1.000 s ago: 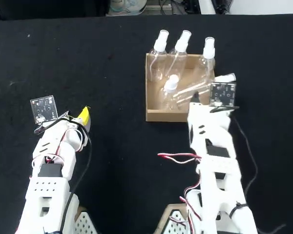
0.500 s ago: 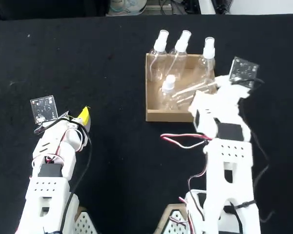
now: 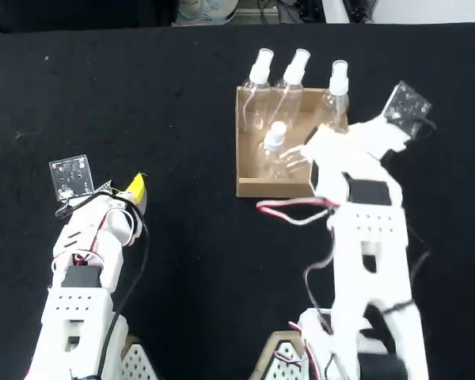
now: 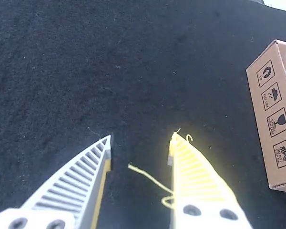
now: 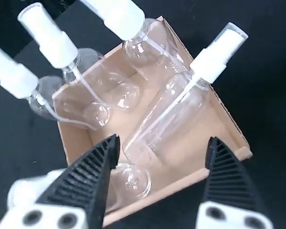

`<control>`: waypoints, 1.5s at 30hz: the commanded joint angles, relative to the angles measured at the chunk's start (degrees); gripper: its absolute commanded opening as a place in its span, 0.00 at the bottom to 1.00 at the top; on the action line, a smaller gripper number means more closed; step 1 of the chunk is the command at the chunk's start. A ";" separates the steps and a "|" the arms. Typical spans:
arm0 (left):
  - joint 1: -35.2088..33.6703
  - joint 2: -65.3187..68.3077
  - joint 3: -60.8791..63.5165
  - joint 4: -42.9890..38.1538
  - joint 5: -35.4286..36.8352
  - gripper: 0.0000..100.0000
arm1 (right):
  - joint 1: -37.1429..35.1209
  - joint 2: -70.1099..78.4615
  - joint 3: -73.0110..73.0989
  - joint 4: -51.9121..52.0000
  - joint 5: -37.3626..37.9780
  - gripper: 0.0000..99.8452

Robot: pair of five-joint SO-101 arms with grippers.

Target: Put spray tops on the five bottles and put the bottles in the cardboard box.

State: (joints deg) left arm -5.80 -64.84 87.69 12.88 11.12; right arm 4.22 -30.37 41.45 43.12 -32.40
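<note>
The right hand (image 5: 163, 140) is spread wide and holds nothing. Directly below it sits the open brown cardboard box (image 3: 269, 188). Inside, one clear plastic bottle with a white spray top (image 5: 176, 114) lies slanted between the spread fingers (image 5: 93, 176). Three more capped bottles (image 5: 55, 45) stand beyond the fingertips. The left hand (image 4: 141, 137), also open and empty, hovers over the black tabletop (image 4: 62, 71), with the box off beside its yellow finger (image 4: 195, 176).

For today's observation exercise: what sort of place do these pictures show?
Probably a robotics lab bench: a left arm and a right arm at a black table, beside a cardboard box holding clear spray bottles.
</note>
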 commanded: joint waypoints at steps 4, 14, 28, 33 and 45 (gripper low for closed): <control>-0.22 -0.88 -0.75 -1.32 0.44 0.19 | -1.05 8.40 -6.73 0.09 -1.49 0.25; -0.22 -0.88 -0.84 -1.32 0.44 0.19 | -0.88 14.55 -10.86 0.09 -9.23 0.25; -0.31 -0.88 -0.75 -1.32 0.53 0.19 | 0.88 25.71 -17.71 0.00 -9.67 0.25; -0.31 -0.88 -0.75 -1.32 0.53 0.19 | 0.97 29.49 -19.82 0.00 -9.67 0.25; -0.48 -0.88 -0.75 -1.32 0.53 0.19 | 1.05 33.89 -23.16 -0.44 -12.84 0.25</control>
State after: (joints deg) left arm -5.80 -64.84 87.69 12.88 11.12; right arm 4.22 2.86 22.46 43.12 -44.79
